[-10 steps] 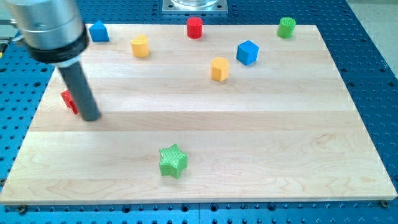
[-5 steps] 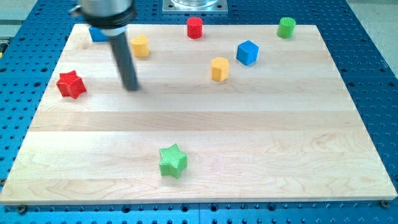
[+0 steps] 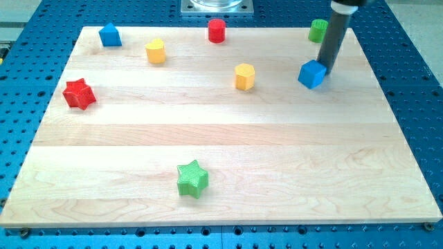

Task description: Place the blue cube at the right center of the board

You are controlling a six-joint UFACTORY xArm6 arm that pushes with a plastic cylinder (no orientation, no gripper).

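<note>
The blue cube (image 3: 312,74) sits on the wooden board (image 3: 228,145) toward the view's upper right. My tip (image 3: 325,70) is right against the cube's upper right side, touching it or nearly so. The dark rod rises from there to the view's top edge, just right of the green cylinder (image 3: 318,30).
A red cylinder (image 3: 217,30) stands at the view's top centre. A yellow block (image 3: 244,76) is left of the cube, another yellow block (image 3: 156,50) farther left. A blue house-shaped block (image 3: 109,34) is at top left, a red star (image 3: 79,93) at left, a green star (image 3: 192,178) at bottom.
My rod swept from the board's left side across to the upper right. The blue cube has shifted right and slightly down from its earlier spot.
</note>
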